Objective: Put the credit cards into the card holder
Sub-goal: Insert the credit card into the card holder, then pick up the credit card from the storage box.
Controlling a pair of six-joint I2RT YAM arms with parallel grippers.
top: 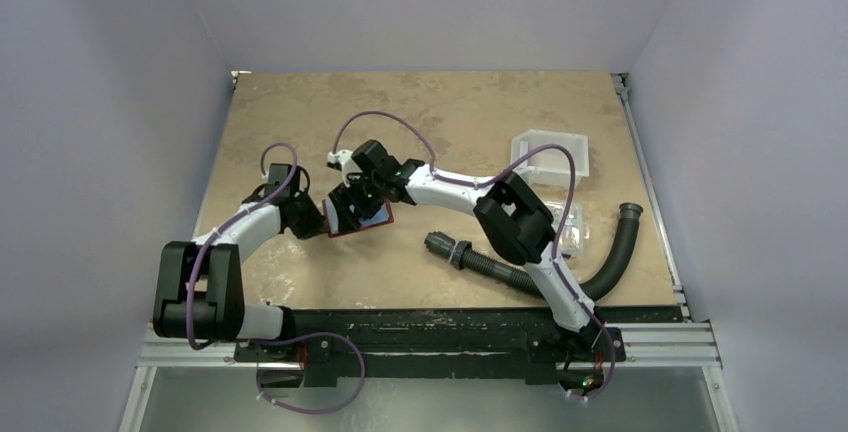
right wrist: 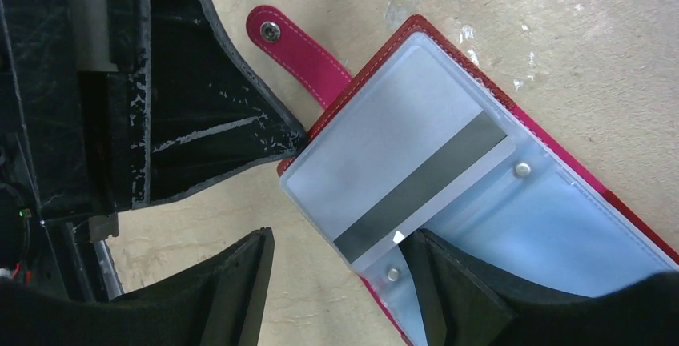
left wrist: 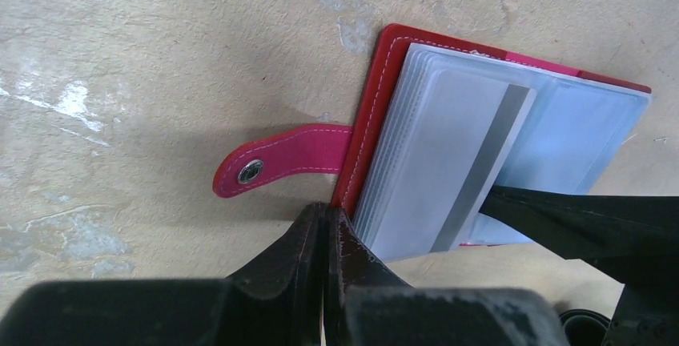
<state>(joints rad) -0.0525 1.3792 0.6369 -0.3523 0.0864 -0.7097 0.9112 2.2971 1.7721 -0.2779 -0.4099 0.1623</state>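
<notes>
Ideally, with the red card holder (left wrist: 364, 138) pinned open on the desk (left wrist: 160, 42) by the closed left tool (left wrist: 324, 218), the striped credit card (right wrist: 400, 154), partly inside its clear sleeve (right wrist: 560, 234), should be pushed straight by the wide-open right tool (right wrist: 340, 242).

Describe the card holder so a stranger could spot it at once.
On the tan table, look left of centre. The card holder lies open there, its edge pinched by the left gripper. It alone is red, with clear sleeves and a snap tab, unlike the white tray and black hose farther right.
</notes>
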